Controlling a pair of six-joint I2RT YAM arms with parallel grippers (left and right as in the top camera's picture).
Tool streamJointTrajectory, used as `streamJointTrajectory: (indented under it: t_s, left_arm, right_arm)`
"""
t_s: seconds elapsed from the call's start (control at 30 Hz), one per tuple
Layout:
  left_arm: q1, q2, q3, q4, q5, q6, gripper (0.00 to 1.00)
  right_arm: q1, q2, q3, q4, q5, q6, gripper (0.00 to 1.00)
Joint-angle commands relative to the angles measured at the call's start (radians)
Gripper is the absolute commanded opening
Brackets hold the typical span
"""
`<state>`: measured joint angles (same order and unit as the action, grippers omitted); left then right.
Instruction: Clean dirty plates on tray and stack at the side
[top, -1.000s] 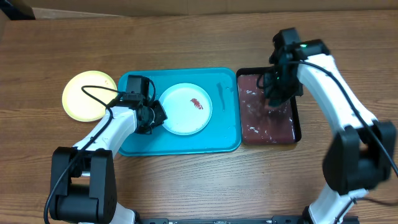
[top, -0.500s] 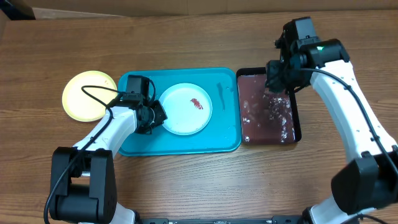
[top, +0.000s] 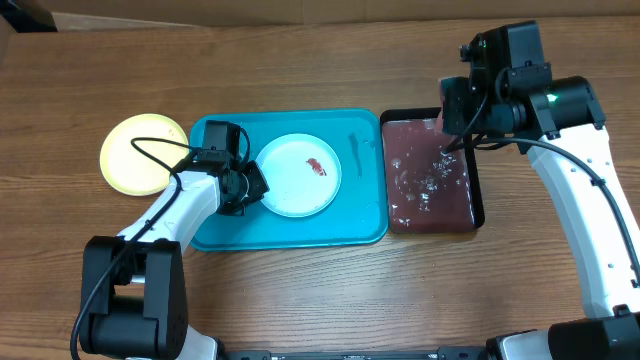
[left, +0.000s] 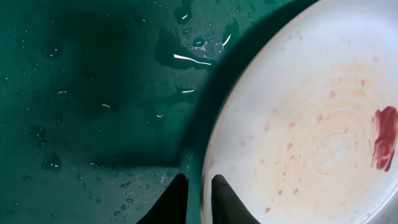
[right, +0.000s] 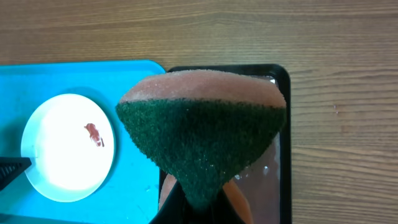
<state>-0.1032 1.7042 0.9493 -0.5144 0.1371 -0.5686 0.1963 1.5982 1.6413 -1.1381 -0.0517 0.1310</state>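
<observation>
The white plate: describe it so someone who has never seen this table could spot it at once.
Start at the large turquoise tray in the middle of the wooden table. The white plate lies inside it, roughly centred. Unlike the yellow-green plate off the tray to its left, it is white and bears a small red smear.

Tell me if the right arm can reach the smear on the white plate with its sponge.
Probably yes: the smear lies open on the white plate, nothing over it; the left gripper holds only the plate's left rim.
</observation>
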Motion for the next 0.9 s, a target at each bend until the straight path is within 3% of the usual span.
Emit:
streamJointTrajectory:
  t_s: [0.0, 0.4, 0.6, 0.87]
  left_arm:
    - [-0.003, 0.011, -0.011, 0.004, -0.014, 0.015, 0.16]
    - [-0.003, 0.021, -0.011, 0.011, -0.013, 0.015, 0.04]
    - [-0.003, 0.022, -0.011, 0.011, -0.013, 0.015, 0.04]
    - [-0.003, 0.022, -0.011, 0.011, -0.013, 0.015, 0.04]
  right_arm:
    - [0.002, -0.006, -0.014, 0.006, 0.009, 0.002, 0.04]
    - [0.030, -0.003, -0.030, -0.008, 0.010, -0.006, 0.04]
    - [0.054, -0.003, -0.143, 0.039, 0.016, -0.008, 0.04]
    - [0.066, -0.003, -0.452, 0.344, 0.050, -0.009, 0.04]
